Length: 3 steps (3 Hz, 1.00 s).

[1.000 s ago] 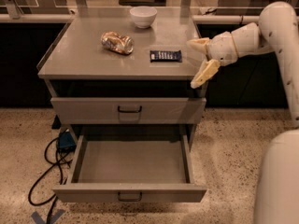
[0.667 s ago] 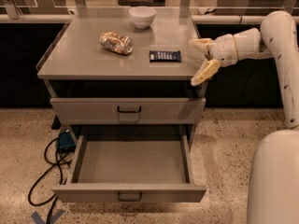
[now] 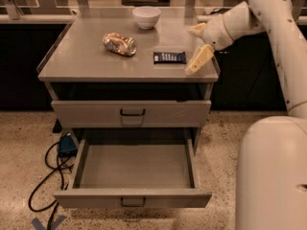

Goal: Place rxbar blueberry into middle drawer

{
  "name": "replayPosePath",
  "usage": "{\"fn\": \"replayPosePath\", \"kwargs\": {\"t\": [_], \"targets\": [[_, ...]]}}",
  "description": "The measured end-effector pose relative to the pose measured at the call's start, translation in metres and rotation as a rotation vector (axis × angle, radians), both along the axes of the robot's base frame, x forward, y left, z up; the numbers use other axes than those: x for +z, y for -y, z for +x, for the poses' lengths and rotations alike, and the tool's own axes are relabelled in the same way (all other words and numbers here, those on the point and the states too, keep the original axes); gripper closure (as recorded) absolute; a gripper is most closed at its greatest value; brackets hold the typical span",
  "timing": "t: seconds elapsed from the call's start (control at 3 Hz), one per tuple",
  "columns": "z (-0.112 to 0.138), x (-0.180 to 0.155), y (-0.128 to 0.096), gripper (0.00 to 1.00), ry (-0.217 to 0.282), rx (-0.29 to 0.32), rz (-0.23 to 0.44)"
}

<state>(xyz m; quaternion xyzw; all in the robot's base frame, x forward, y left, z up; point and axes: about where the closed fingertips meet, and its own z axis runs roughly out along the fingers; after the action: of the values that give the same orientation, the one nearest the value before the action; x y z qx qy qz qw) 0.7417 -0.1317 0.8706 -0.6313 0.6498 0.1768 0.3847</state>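
The rxbar blueberry (image 3: 169, 57), a flat dark navy bar, lies on the cabinet top right of centre. My gripper (image 3: 197, 46) hovers just right of it over the top's right edge. It is open and empty, with one pale finger (image 3: 199, 60) pointing down towards the front and the other finger (image 3: 195, 29) further back. The middle drawer (image 3: 135, 170) stands pulled out low at the front, its grey floor bare and its dark wire handle (image 3: 132, 203) on the front face.
A crushed gold-brown can (image 3: 119, 43) lies left of the bar. A white bowl (image 3: 146, 16) stands at the back of the top. The upper drawer (image 3: 132, 113) is closed. Cables and a blue box (image 3: 66, 145) lie on the floor at left. My white arm and base (image 3: 273, 166) fill the right.
My gripper has moved a little up and left, closer to the bar. The bar, can, bowl and drawers have not moved.
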Motion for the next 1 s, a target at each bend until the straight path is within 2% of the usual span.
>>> {"fn": "replayPosePath", "kwargs": {"t": [0.33,0.67,1.0], "targets": [[0.022,0.013,-0.008,0.0,0.014,-0.053,-0.1],[0.029,0.021,-0.008,0.0,0.032,-0.068,-0.112],[0.032,0.005,-0.006,0.0,0.011,-0.055,-0.042]]}}
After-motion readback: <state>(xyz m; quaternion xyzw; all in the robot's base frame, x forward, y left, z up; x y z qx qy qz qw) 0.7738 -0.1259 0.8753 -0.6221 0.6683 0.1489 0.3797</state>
